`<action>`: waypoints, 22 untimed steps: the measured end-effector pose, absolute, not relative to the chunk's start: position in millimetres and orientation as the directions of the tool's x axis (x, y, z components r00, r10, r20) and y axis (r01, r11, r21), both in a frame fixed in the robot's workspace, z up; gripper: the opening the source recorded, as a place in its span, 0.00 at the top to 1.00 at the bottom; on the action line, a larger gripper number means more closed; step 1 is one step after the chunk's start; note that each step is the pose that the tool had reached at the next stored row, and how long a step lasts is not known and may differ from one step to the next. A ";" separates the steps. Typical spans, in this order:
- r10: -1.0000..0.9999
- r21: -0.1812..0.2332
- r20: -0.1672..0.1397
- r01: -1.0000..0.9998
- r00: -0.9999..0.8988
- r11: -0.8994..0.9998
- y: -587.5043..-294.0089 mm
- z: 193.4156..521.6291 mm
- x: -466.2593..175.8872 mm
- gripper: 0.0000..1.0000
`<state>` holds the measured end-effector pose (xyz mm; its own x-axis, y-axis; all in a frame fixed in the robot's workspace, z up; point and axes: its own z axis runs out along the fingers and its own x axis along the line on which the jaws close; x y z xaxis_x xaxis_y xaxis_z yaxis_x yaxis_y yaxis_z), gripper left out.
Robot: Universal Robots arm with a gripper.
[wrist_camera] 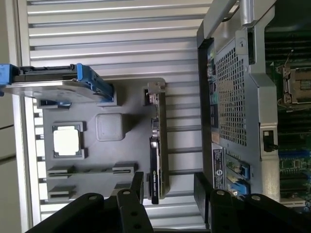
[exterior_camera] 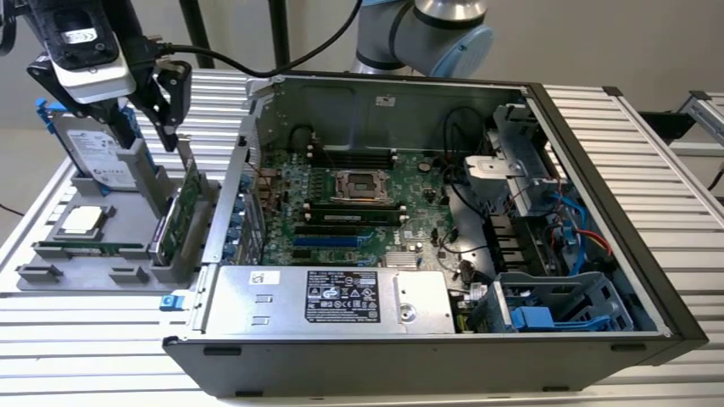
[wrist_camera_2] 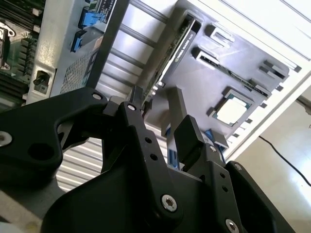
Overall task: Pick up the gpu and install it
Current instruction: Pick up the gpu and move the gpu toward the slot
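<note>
Gpu [wrist_camera: 155,155] on edge in tray [wrist_camera: 112,162] btw hard drive [wrist_camera: 48,90] & case [exterior_camera: 408,366], end effector [wrist_camera: 169,187] apart

Matt black end effector [wrist_camera: 170,187] (ribbed bare-metal table [wrist_camera: 112,39], grey plastic tray [wrist_camera: 112,155])

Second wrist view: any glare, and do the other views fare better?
In the second wrist view the silver table washes out to white and the black fingers read dark; the first wrist view lights the grey tray evenly; in the exterior view the open black computer case shows no glare.
</note>
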<state>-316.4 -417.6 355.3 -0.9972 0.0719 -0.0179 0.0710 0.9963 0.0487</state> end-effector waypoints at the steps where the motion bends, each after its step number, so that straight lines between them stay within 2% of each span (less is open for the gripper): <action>1: 0.072 0.049 -0.018 0.071 -0.997 0.996 -417.8 354.6 -316.4 0.00; 22: 0.072 0.049 -0.018 0.071 -0.997 0.996 -422.5 332.8 -316.8 0.00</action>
<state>-316.8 -422.5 332.8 -0.9973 0.0719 -0.0179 0.0710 0.9963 0.0487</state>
